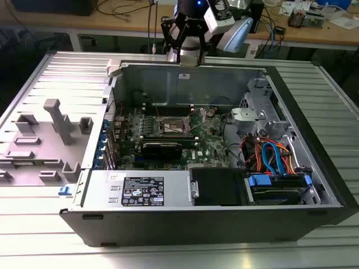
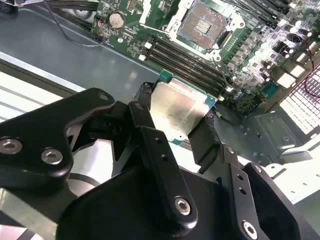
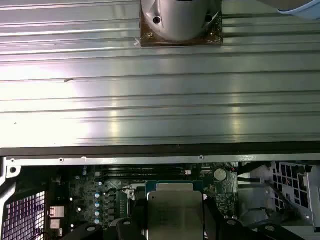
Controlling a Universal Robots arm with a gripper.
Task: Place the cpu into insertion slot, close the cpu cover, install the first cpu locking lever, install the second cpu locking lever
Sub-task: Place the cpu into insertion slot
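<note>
My gripper is shut on the cpu, a flat silver-grey square with a green edge, held by two opposite sides between the black fingers. The first wrist view shows the same chip in the gripper over the motherboard. The insertion slot lies beyond the chip, uncovered, its dark centre showing inside a silvery rim. In the exterior view the gripper hangs above the case's back wall, well behind the insertion slot. I cannot tell the cpu cover from the socket's metal frame.
Long black memory slots run beside the socket. The open computer case holds a power supply, a drive cage and coloured cables. A grey fixture stands at the exterior view's left on the ribbed metal table.
</note>
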